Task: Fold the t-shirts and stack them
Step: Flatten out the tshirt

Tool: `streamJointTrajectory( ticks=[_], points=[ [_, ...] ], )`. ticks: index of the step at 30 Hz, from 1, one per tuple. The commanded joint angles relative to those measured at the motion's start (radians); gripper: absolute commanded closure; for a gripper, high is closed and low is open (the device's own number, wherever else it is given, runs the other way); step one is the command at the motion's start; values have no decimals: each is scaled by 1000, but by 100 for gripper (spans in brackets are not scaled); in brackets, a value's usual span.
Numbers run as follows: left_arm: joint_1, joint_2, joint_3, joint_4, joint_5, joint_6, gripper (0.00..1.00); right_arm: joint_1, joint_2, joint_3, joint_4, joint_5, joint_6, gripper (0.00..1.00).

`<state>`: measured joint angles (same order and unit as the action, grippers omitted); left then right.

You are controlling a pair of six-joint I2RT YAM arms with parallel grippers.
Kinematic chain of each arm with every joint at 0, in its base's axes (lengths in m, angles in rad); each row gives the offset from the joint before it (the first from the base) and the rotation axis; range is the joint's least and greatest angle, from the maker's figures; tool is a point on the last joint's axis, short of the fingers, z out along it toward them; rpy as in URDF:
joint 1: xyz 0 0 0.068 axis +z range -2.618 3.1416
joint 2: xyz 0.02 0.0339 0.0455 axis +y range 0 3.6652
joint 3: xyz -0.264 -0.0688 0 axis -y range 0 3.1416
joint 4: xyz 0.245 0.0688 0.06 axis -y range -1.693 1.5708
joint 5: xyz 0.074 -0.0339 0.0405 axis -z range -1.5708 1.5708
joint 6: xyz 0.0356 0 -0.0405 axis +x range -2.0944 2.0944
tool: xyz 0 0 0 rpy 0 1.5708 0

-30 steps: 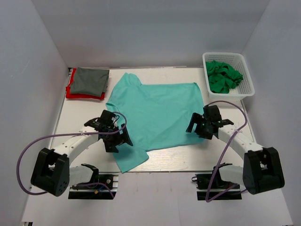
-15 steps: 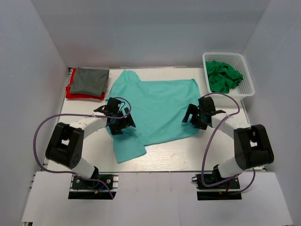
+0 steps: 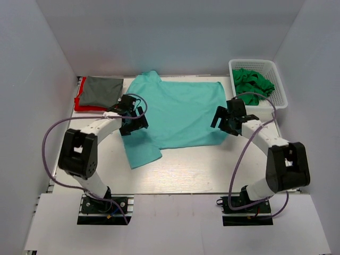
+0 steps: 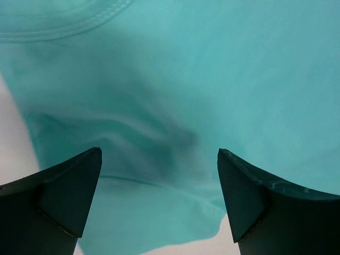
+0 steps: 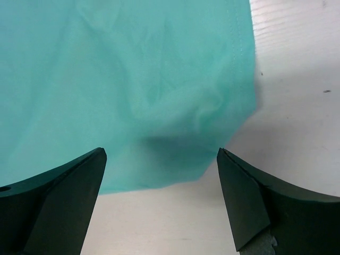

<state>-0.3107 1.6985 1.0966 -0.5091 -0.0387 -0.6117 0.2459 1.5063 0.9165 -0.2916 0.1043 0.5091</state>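
Two folded t-shirts lie far L: dark grey shirt (image 3: 101, 90) atop red shirt (image 3: 79, 105), apart from both arms. L gripper (image 3: 134, 125) is over the L edge of the teal shirt (image 3: 178, 114), jaws wide apart, holding nothing. Teal shirt is spread near-flat mid table (image 3: 191, 172), lightly creased, one sleeve toward near edge. R gripper (image 3: 226, 121) is above its R hem corner, jaws fully spread, empty. Far R, lattice basket (image 3: 277, 85) holds bunched green shirt (image 3: 251, 86). Table white; walls (image 3: 175, 37) plain white
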Motion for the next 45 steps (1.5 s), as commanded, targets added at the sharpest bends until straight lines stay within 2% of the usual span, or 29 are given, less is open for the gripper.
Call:
streamJointTrajectory(
  ticks=[1,5,9,13,20,28,31,32,33,35,36,41,45],
  points=[
    [-11,-188,11,-161,-105,30,0,-3,-105,27,-72,51,-21,10],
    [-21,-337,-90,-232,-58,6,0,-8,-164,-33,-138,92,6,11],
    [-21,-445,-229,-232,19,-31,0,-17,-179,-90,-173,146,32,20],
    [-21,-467,-323,-243,62,-54,0,-33,-158,-140,-133,132,40,23],
    [-21,-485,-354,-145,120,-74,0,-76,-75,-84,-17,121,52,23],
    [-21,-476,-336,-135,97,-74,0,-102,81,-21,100,92,48,36],
    [-21,-476,-325,-144,86,-65,0,-105,130,10,98,69,37,42],
    [-21,-476,-313,-144,74,-65,0,-105,138,15,97,71,29,61],
    [-21,-476,-313,-144,65,-65,0,-106,146,22,92,68,32,73],
    [-21,-476,-293,-144,65,-65,0,-100,137,34,78,69,17,92],
    [-21,-476,-293,-144,65,-56,0,-96,115,45,74,69,11,99],
    [-21,-455,-293,-95,76,-34,0,-66,74,133,11,-60,-144,100],
    [-21,-435,-293,-95,76,-25,0,30,80,197,-24,-90,-195,100]
  ],
)
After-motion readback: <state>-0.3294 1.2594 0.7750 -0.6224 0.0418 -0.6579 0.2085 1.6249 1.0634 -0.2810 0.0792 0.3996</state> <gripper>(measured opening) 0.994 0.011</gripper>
